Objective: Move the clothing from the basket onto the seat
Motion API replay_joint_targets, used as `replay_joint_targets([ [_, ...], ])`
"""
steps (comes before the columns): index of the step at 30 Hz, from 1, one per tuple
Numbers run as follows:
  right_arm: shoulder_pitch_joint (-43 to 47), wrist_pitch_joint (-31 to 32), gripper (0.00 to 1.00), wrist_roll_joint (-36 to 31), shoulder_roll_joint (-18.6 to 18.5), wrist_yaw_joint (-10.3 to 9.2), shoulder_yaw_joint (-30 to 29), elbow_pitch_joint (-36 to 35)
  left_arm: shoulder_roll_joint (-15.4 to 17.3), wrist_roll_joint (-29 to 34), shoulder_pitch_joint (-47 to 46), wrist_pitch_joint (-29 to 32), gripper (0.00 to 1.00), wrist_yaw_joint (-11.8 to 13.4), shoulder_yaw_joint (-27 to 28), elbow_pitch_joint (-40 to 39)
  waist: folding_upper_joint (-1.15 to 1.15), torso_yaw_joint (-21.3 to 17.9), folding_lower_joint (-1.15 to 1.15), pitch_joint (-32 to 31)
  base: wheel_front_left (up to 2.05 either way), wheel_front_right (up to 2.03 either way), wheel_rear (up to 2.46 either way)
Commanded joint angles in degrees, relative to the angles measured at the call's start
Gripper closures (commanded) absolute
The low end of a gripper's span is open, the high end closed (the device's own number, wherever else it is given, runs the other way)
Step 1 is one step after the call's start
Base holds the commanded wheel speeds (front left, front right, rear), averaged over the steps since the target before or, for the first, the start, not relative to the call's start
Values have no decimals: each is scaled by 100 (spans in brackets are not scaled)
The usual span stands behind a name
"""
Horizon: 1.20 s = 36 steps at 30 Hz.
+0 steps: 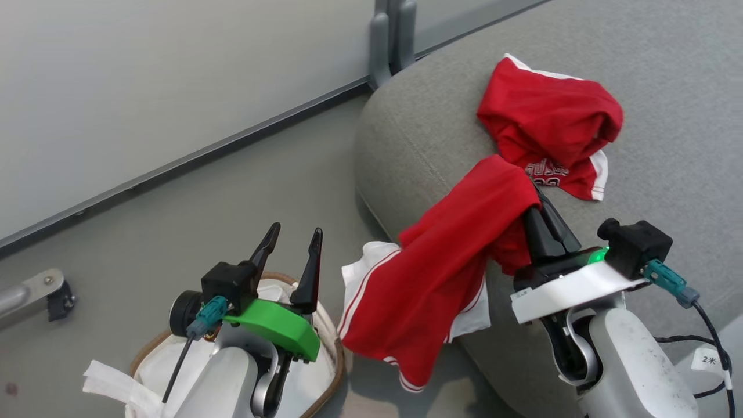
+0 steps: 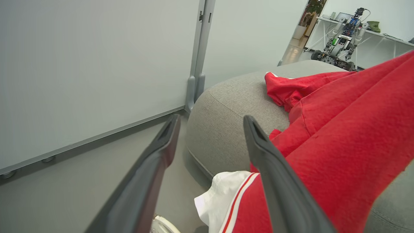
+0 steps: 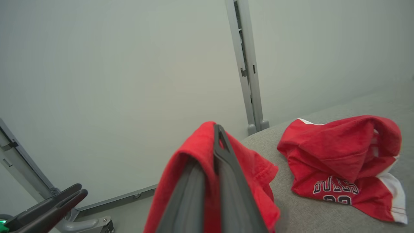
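Closest to the head camera, at the lower left, the left claw (image 1: 296,229) hangs over the basket (image 1: 339,357) with its two dark fingers spread apart, gripping nothing. The left wrist view shows the same wide gap, with grey floor (image 2: 64,194) beyond it. Under that claw the basket stands on the floor beside the rounded corner of the seat (image 1: 667,116), its white liner (image 1: 107,380) spilling out over the brown rim. Just to the right, the striped red garment (image 1: 441,261) drapes down over the seat's edge, and its white-trimmed lower end hangs off the cushion next to the basket's rim. Its upper end is pinched in the right claw (image 1: 541,203), whose fingers are pressed together on a fold of the fabric. In the right wrist view the red cloth lies draped over the left finger only. Farther up and to the right, the lettered red garment (image 1: 551,116) lies crumpled on top of the seat, well apart from the basket. Its lettering and numbers face up and a white panel shows at its lower right. Whether the two garments touch where they meet, I cannot tell.
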Motion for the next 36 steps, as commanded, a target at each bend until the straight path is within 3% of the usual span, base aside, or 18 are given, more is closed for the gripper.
replay_joint_targets([
  [1, -40, -13, 100, 44, -15, -6, -60, -88, 66, 20, 91, -1, 0, -28, -37, -5, 0, -654, 0, 198, 0, 0, 0],
  [13, -270, -13, 100, -599, -15, -6, -909, -631, 139, -270, -360, -1, 0, -27, -812, 181, 0, -831, 0, 503, 0, 0, 0],
  [17, -1106, -13, 100, -1114, -17, -6, -1286, -822, 279, -352, -465, -1, 0, -27, -998, 232, 0, -845, 0, 700, 0, 0, 0],
  [20, -1849, -13, 100, -1320, -238, -7, -1425, -792, 366, -408, -506, -1, 0, -27, -1032, 229, 0, -841, 0, 824, 0, 0, 0],
  [29, -4400, -11, 100, -1788, -1207, -7, -1590, 148, 705, -347, -561, -1, 0, -28, -923, 84, 0, -796, 0, 1334, 0, 0, 0],
  [36, -5204, -7, 100, -2350, -1208, -7, -2361, 1018, 889, -317, -731, -1, 0, -27, -961, -105, 0, -552, 0, 1836, 0, 0, 0],
])
